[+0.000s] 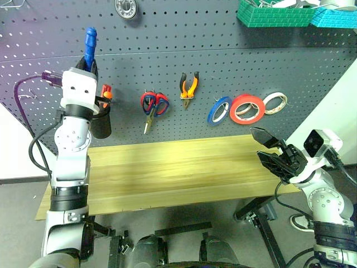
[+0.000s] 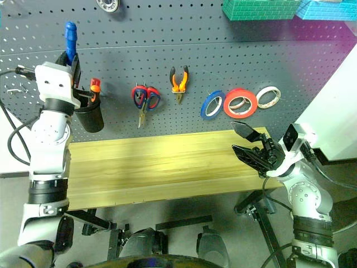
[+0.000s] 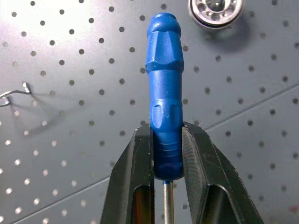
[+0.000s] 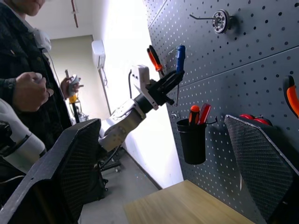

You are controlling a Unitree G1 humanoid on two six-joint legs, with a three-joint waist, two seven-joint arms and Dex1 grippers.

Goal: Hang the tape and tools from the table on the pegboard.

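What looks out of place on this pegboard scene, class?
Only the blue-handled screwdriver: the left gripper holds it handle-up before the pegboard, unhung. Scissors, pliers and tape rolls hang tidily.

Blk cup point(image 1: 102, 120), red scissors point(image 1: 154, 104), blue tape ring point(image 1: 219, 110) on hooks.

Three rolls of tape hang on the pegboard point(image 1: 167, 67): one blue ring point(image 1: 219, 110), one orange-red roll point(image 1: 247, 108), one pale ring point(image 1: 275, 103). One pair of pliers point(image 1: 189, 86), one pair of red-handled scissors point(image 1: 153, 106), one black cup point(image 1: 101, 119), one blue-handled screwdriver point(image 3: 164, 102), two bins point(image 1: 276, 14) up top.
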